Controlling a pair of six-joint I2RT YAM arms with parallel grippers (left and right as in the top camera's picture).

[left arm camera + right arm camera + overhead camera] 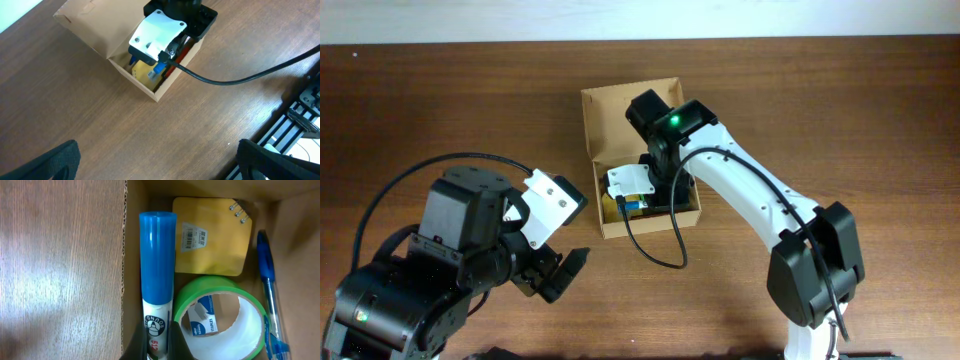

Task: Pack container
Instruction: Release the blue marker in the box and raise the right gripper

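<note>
The container (620,115), a tan cardboard box with its flap lid standing open, sits mid-table. My right arm's wrist (665,125) hangs over it and reaches inside. In the right wrist view, my right gripper (156,342) is shut on a white marker with a blue cap (157,260), which lies along the box's left wall (131,255). Beside it in the box are a green tape roll (200,287) ringed around a small staples box (204,320), a yellow notepad (212,240) and a blue pen (267,275). My left gripper (548,272) hovers open over bare table, left of and nearer than the box (95,25).
A black cable (655,250) loops from the right wrist onto the table in front of the box. The table's front edge and a metal frame (300,115) show at the right of the left wrist view. The brown wooden tabletop (840,110) surrounds the box.
</note>
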